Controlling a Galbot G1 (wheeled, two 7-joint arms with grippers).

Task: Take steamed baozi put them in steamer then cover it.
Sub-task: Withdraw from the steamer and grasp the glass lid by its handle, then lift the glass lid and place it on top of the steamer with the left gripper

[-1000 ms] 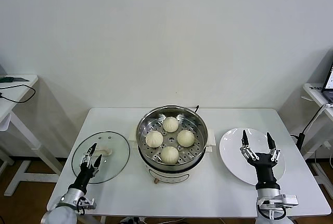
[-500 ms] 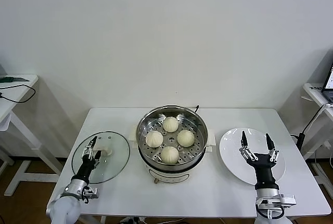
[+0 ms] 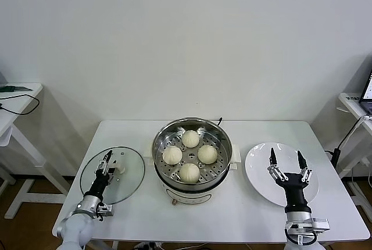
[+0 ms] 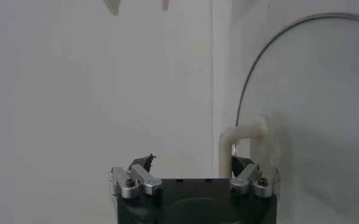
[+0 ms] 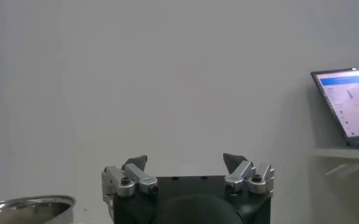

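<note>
Four baozi [image 3: 190,154] in steamer [image 3: 192,152]; left claw [image 3: 107,160] over cover [image 3: 113,175]

The steamer [image 3: 192,152] stands at the middle of the table [image 3: 244,209], with four steamed baozi [image 3: 190,156] in it. The cover [image 3: 113,174] lies near the left edge, the plate [image 3: 260,160] near the right edge.

The steamer [image 3: 192,151] stands uncovered in the middle of the tabletop [image 3: 261,209], four buns [image 3: 190,155] lying low on its tray with open air above its rim. To its left the glass lid [image 3: 113,175] lies flat, the left gripper [image 3: 106,163] over it with its fingers [image 4: 235,165] at the white handle [image 3: 119,169]. Bare tabletop runs along the front edge, while the right gripper [image 3: 286,163] hangs spread wide over the white plate [image 3: 258,163] on the right.
</note>
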